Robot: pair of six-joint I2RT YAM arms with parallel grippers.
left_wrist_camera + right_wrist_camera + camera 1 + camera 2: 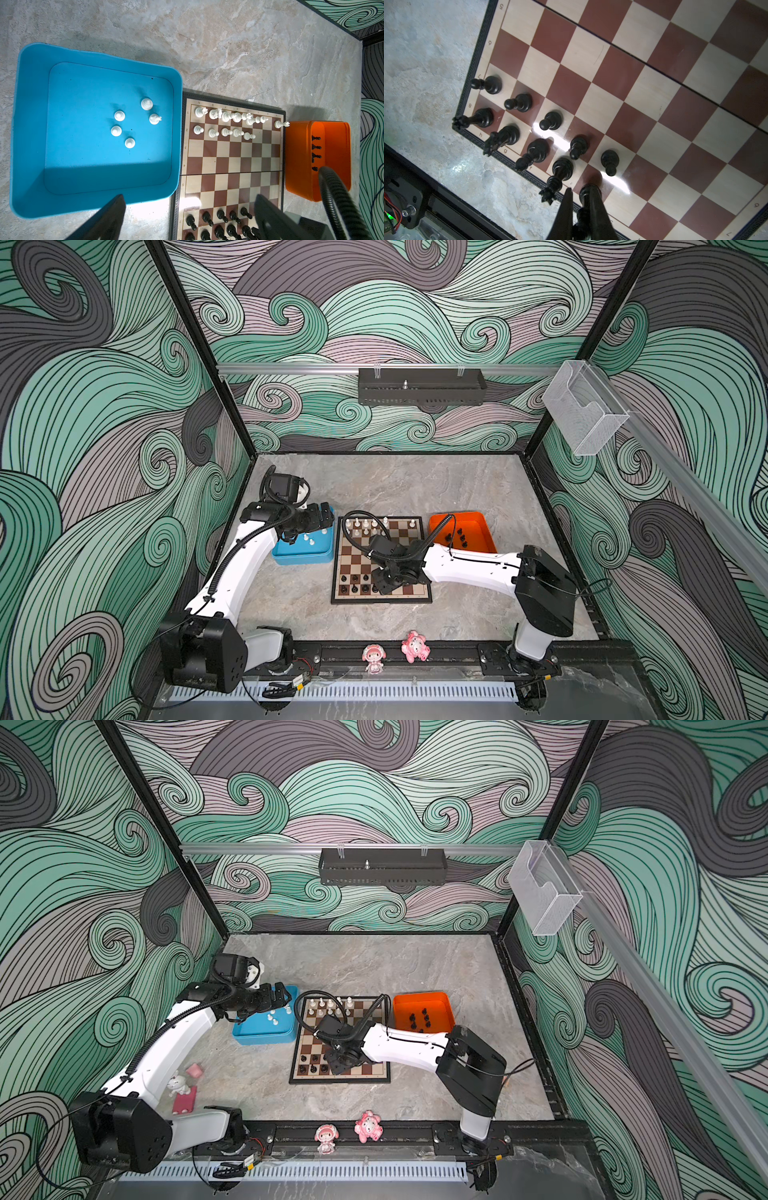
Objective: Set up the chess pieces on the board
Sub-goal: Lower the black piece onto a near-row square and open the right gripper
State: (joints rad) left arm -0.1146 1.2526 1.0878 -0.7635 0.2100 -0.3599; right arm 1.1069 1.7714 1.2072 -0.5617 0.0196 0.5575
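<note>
the right jaws are narrow and closed on one black piece (586,194), over a dark square in the back row of the board (623,68), just beside the crowned black piece (560,168). whether its foot touches the board i cannot tell. the left jaws stand wide and hold nothing, above the blue tray (31,124) that lies just beside the board.

the other black chess pieces (550,120) stand in two rows at the board's edge nearest the robot. the white chess pieces (225,116) stand in two rows at the far edge. five white ones (129,143) are in the blue tray, and a few black ones (315,147) are in the orange tray (299,158) on the board's other side.

i think these pieces are light, stiff and glossy, so they may slip or fall over easily. the best hold seems to be the thin neck under the head, taken from above.

the right wrist view shows the grip clearly, while in both top views the wrist hides it. only the left wrist view lets me count the white pieces in the blue tray.
</note>
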